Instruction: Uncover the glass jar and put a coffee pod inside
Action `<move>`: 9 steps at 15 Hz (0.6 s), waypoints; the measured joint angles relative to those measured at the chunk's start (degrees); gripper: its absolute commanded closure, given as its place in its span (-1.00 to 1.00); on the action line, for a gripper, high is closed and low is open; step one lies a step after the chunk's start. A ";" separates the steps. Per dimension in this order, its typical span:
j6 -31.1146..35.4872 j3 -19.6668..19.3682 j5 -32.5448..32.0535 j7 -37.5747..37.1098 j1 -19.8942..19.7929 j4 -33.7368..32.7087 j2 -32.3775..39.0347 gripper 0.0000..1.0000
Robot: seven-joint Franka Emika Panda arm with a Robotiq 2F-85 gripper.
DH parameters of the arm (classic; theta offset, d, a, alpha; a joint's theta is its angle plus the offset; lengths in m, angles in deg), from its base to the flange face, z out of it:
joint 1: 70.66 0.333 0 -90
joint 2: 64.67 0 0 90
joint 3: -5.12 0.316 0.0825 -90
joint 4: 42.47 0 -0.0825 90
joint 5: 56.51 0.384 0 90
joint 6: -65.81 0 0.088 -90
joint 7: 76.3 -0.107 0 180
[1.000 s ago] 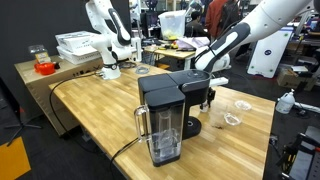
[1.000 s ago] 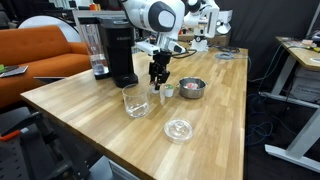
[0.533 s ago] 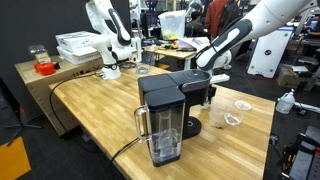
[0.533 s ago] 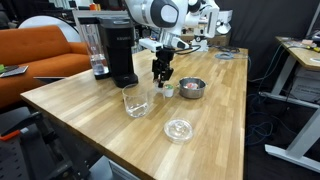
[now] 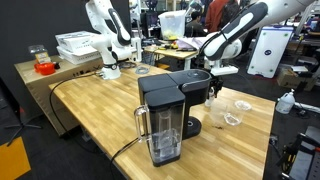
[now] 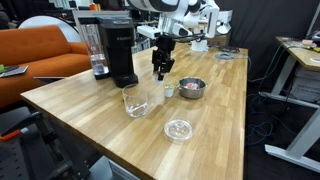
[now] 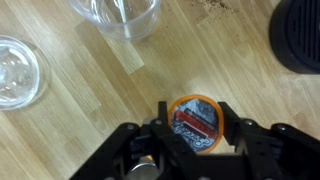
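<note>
Jaws pinch an orange-rimmed coffee pod [image 7: 195, 122], its dark print too blurred to read. Wrist view: clear lid [image 7: 15, 70] leftmost, uncovered glass jar [image 7: 115, 15] near it on the counter [image 7: 80, 130]. Only an exterior view catches the whole metal bowl [image 6: 190, 88].

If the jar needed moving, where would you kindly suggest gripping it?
Probably the wall at the rim, from straight above, one finger inside: the jar stands upright and open, its lid lying apart, and its mouth looks wider than the gripper's present finger gap.
</note>
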 measured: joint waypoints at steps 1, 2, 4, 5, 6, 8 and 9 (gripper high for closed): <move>0.01 -0.04 0.00 0.02 -0.31 1.53 -1.21 0.47; 0.01 -0.07 0.08 0.07 -0.60 3.18 -2.42 0.47; 0.01 -0.12 0.31 0.30 -1.21 6.28 -4.66 0.47; 0.01 -0.16 0.40 0.35 -1.49 7.65 -5.63 0.47; 0.01 -0.17 0.67 0.48 -1.80 8.94 -6.65 0.47; 0.01 -0.24 1.20 0.75 -2.26 11.17 -8.53 0.47; 0.01 -0.26 1.26 0.76 -2.46 12.16 -9.43 0.47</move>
